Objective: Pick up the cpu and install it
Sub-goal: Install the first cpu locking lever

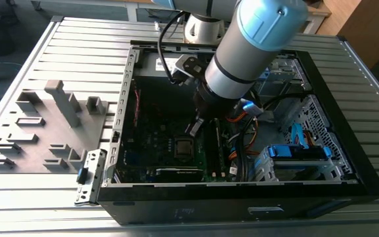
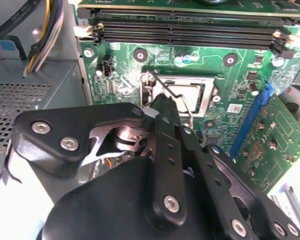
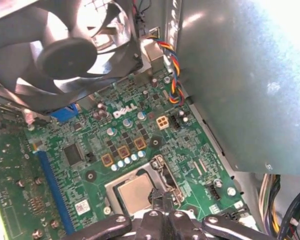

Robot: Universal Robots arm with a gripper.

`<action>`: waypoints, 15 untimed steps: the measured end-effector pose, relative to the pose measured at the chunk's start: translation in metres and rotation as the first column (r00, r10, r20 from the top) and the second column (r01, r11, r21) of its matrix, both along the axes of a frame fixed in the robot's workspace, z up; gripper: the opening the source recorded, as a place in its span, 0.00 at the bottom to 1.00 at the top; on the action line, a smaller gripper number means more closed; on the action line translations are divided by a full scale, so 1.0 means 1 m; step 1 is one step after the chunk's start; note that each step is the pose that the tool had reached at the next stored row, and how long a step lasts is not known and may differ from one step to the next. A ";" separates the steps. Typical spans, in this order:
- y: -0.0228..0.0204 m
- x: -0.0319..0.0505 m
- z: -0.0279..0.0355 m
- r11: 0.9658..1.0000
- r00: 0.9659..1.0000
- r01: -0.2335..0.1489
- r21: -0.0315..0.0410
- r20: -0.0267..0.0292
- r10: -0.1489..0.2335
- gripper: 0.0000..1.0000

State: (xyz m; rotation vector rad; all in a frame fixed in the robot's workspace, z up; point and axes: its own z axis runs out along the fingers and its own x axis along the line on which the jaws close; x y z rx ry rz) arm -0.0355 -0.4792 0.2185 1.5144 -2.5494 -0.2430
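we see the cpu lying flat in its socket on the green motherboard, inside the open computer case on the slatted worktop. the gripper hangs just above the socket's edge, its fingers brought together into one narrow tip, with nothing between them (the chip sits apart, below). in the exterior view the arm reaches down into the case, with a grey fixture tray to that view's left.
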 end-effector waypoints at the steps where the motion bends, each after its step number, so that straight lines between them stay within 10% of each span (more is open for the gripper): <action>1: 0.0006 0.0001 -0.0005 1.000 1.000 0.000 0.000 0.000 0.000 0.11; 15: 0.0009 0.0061 -0.0048 1.000 1.000 0.009 0.000 0.000 -0.009 0.11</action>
